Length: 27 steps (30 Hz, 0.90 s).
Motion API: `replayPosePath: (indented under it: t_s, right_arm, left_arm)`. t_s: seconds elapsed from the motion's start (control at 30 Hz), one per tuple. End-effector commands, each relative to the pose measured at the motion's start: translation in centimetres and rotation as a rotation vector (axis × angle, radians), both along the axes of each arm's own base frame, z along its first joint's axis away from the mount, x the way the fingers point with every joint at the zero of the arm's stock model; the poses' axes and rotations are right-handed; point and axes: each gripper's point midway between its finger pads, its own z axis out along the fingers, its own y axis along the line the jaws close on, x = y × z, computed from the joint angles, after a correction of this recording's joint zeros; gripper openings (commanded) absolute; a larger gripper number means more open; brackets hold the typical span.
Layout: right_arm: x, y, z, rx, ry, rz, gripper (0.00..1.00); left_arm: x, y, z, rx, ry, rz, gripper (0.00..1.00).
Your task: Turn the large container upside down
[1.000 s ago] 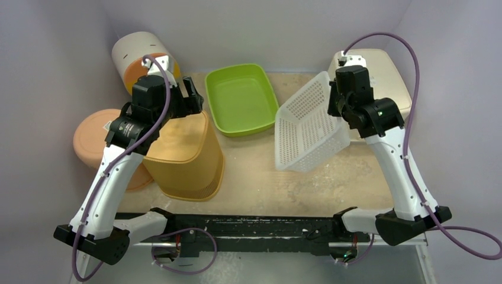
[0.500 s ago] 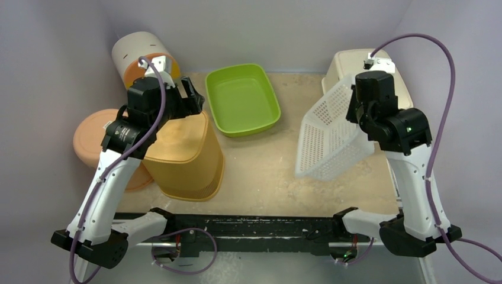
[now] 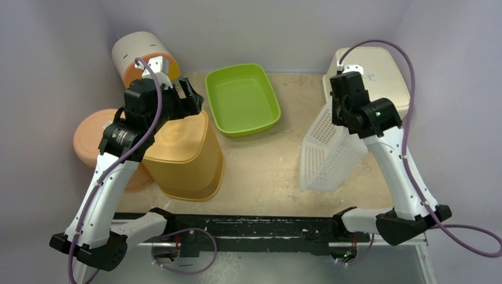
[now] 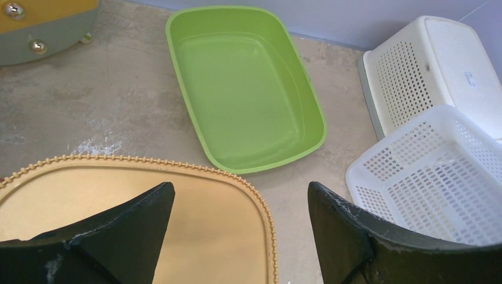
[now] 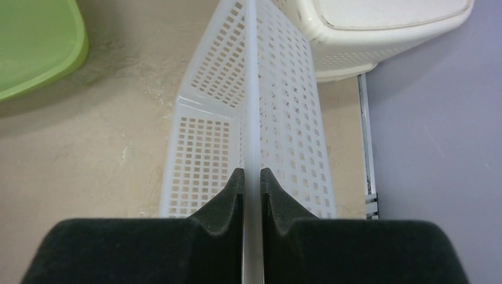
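A white perforated basket (image 3: 328, 151) stands tilted on its side at the right of the table, its lower edge near the tabletop. My right gripper (image 3: 338, 111) is shut on the basket's upper rim; in the right wrist view the gripper (image 5: 251, 174) pinches the thin rim of the basket (image 5: 284, 106) between both pads. My left gripper (image 3: 192, 99) is open and empty above the far right corner of a yellow container (image 3: 183, 151) that sits bottom-up. In the left wrist view the gripper (image 4: 240, 186) spans the yellow container's beaded edge (image 4: 148, 219), and the basket (image 4: 426, 171) shows at lower right.
A green tub (image 3: 243, 97) lies open side up at the back middle. A cream perforated container (image 3: 379, 71) sits bottom-up at the back right, close behind the basket. A peach round lid (image 3: 95, 139) and a white-and-orange cylinder (image 3: 139, 53) stand at the left.
My right arm has swung the white basket a little, shifting it slightly right. My left arm has barely moved.
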Motion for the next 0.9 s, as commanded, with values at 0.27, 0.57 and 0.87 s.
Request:
replayPosePath:
  t_s: [0.27, 0.57, 0.87]
  right_arm:
    - [5.6, 7.0, -3.9, -0.190, 0.049, 0.100, 0.00]
    - [5.7, 9.2, -5.3, -0.330, 0.080, 0.064, 0.00]
    - [4.9, 9.5, -5.7, -0.248, 0.067, 0.067, 0.05]
  left_arm:
    - [0.2, 0.4, 1.1, 0.004, -0.035, 0.025, 0.80]
    - [0.4, 0.8, 1.1, 0.032, -0.027, 0.040, 0.80]
    - [0.6, 0.8, 0.9, 0.049, -0.020, 0.038, 0.80]
